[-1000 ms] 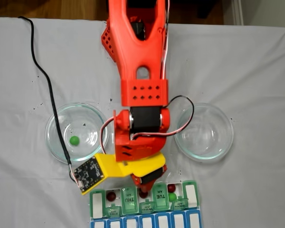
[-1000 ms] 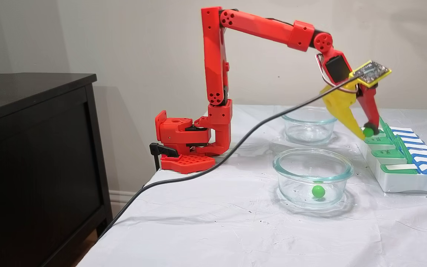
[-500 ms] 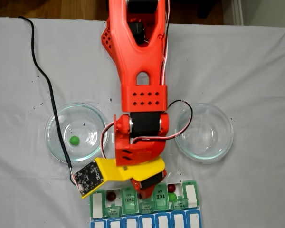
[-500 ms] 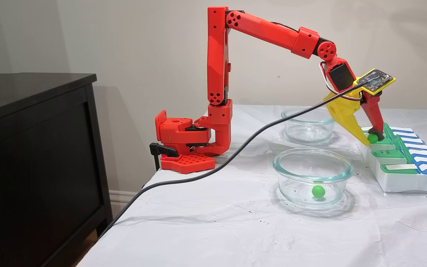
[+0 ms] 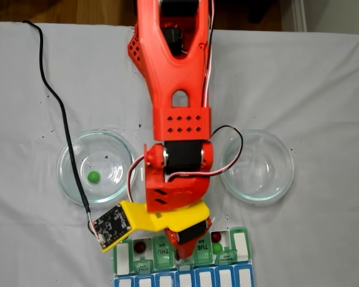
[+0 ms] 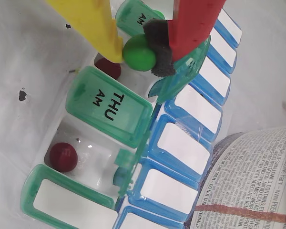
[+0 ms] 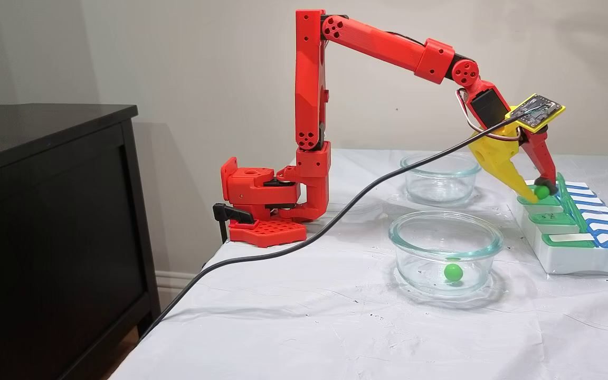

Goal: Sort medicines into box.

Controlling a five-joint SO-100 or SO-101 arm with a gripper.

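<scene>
1. One green ball (image 6: 139, 52) sits pinched in the claw (image 6: 143, 51), squeezed between the yellow finger (image 6: 93, 24) and the dark pad of the red finger (image 6: 190, 24); from the side, the claw (image 7: 540, 191) hangs low over the green row of the box (image 7: 573, 258).
2. Right under the held ball, the wrist view shows an open compartment with a dark red ball (image 6: 107, 68) in it, beside the THU lid (image 6: 109, 105).
3. On the other side of the THU lid, another open compartment holds a second dark red ball (image 6: 63, 157).
4. From above, the box (image 5: 122, 263) lies at the near edge of the tabletop (image 5: 323, 78), with a green ball (image 5: 216, 247) in a compartment to the right of the claw.
5. Two round glass dishes flank the arm: the left dish (image 5: 69, 146) holds one green ball (image 5: 93, 176), and the right dish (image 5: 284, 149) lies just beyond the box.
6. A black cable (image 7: 335, 219) trails from the wrist across the tabletop and over its edge.
7. Printed paper (image 6: 248, 186) lies beside the blue row in the wrist view.
</scene>
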